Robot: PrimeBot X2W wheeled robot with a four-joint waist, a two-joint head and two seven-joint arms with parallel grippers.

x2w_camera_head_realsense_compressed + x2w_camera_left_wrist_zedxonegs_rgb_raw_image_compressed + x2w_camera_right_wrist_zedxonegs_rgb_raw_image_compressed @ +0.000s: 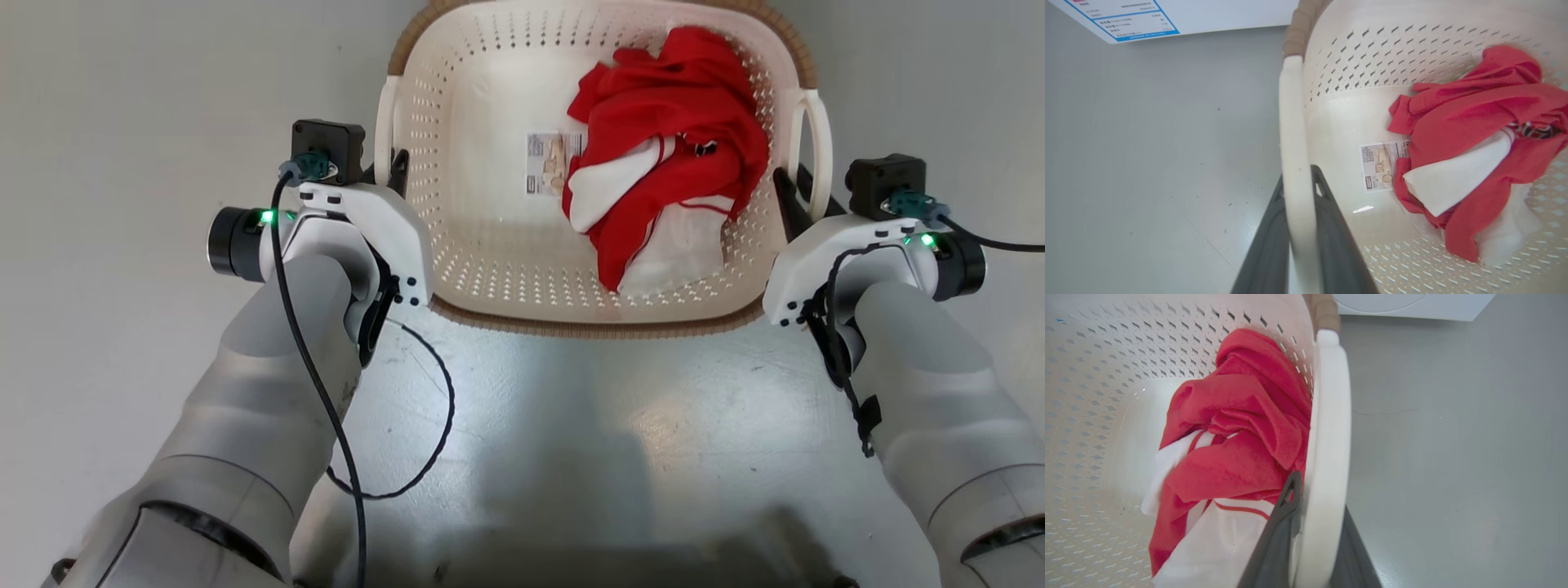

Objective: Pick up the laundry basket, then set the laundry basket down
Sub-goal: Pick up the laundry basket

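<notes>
Your left gripper (397, 170) and right gripper (787, 186) have jaws closed on the laundry basket's (482, 269) two handles (819, 139), so it should lift level.

Pale grey forearms (261, 384), white wrist housings (392, 220) with green lights (266, 216), looping black cables (310, 367), black boxes (328, 145), probably cameras, dark fingers (1331, 228).

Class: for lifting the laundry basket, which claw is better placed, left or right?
Neither alone: left claw grips the left handle, right claw the right handle, so both should lift the laundry basket together.
</notes>
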